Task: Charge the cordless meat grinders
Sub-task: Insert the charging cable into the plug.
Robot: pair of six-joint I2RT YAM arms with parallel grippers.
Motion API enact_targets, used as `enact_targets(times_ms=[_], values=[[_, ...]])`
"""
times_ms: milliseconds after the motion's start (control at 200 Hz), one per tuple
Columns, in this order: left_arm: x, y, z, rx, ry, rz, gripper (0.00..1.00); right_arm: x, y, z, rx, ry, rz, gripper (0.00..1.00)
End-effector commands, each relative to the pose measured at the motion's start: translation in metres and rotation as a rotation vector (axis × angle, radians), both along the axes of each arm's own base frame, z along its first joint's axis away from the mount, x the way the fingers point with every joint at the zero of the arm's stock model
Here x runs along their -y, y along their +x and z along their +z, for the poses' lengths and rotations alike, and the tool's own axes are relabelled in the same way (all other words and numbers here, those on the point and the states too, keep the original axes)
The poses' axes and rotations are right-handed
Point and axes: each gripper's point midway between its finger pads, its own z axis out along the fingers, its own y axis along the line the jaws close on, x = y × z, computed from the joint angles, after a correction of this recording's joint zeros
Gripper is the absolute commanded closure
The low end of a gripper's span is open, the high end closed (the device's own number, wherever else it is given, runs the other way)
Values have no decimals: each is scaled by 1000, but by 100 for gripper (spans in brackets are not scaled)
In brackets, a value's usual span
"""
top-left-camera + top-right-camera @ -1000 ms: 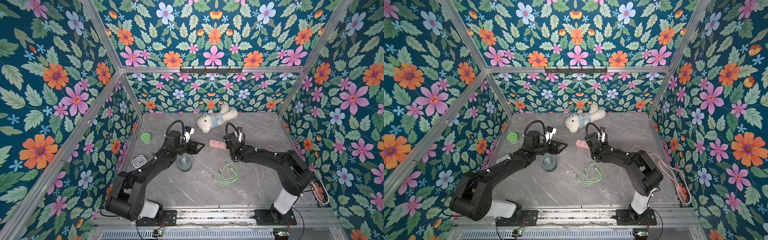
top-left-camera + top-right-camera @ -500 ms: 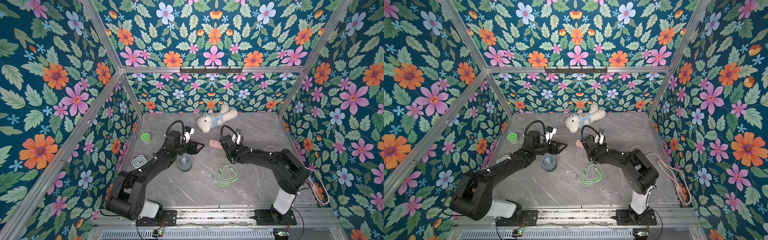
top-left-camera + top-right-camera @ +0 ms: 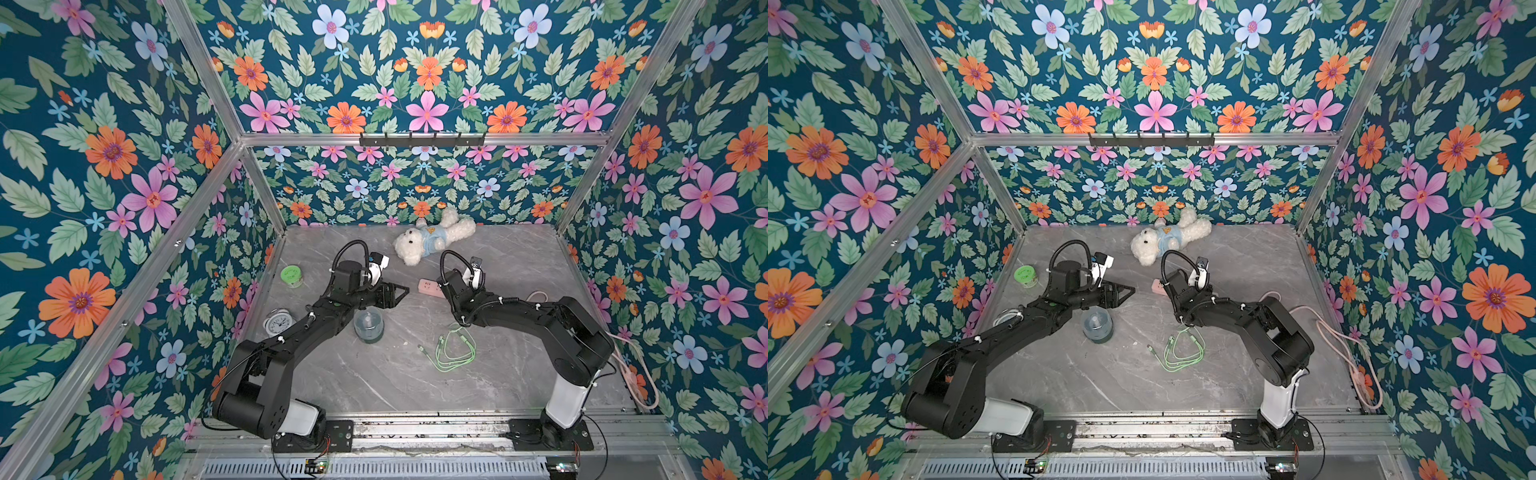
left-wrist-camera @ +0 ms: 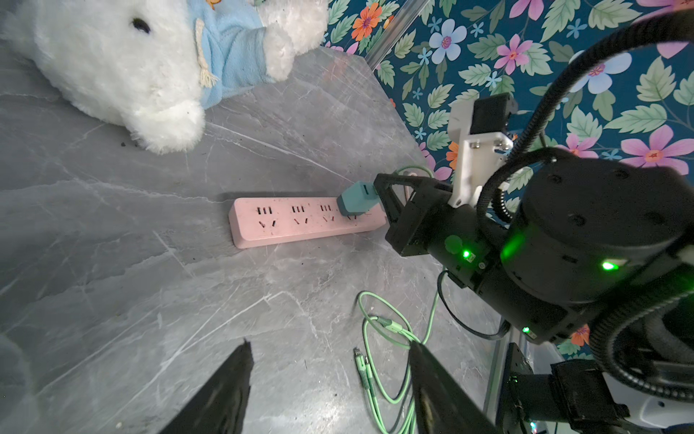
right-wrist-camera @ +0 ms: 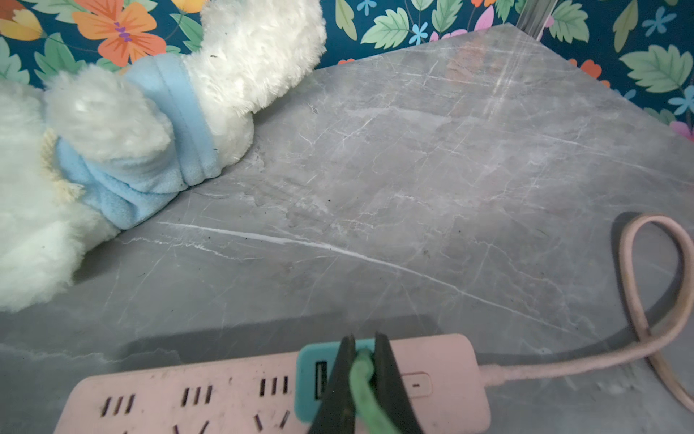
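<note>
- Cable [image 3: 455,351]: green, slack coil on the table on the near side of the strip [image 3: 430,287]. Its loose plug ends lie free, and none reaches the grinder.
- Grinder [image 3: 368,326]: upright, nearer than the strip, off its free end and apart from the coil. Not connected.
- Left gripper [image 4: 328,344]: jaws spread, empty, raised between grinder and strip and pointing at the strip. Probably parked to take the grinder or a plug end.
- Right gripper [image 5: 362,342]: clenched on the cable where it enters the teal adapter [image 5: 311,375], over the strip's socket nearest its cord. Gripping at the root likely gives a straight push. The adapter looks tilted, and I can't tell if it's seated.
- Teddy [image 3: 432,241]: beyond the strip, by the far wall. Clutter.
- Writing: none legible. Clock [image 3: 279,322] dial and jar [image 3: 291,275] lid are too small to read.
</note>
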Motion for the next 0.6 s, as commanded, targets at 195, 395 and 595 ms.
enact_targets(times_ms=[195,395,595], values=[[0,3,8,17,-1,-2,32,-13,-74,-84,-461,97,314,100],[2,7,8,10,2,-2,31,-15,-65,-61,-431,91,319,100],[3,8,13,15,3,-7,30,-14,-53,-29,-382,52,321,69]])
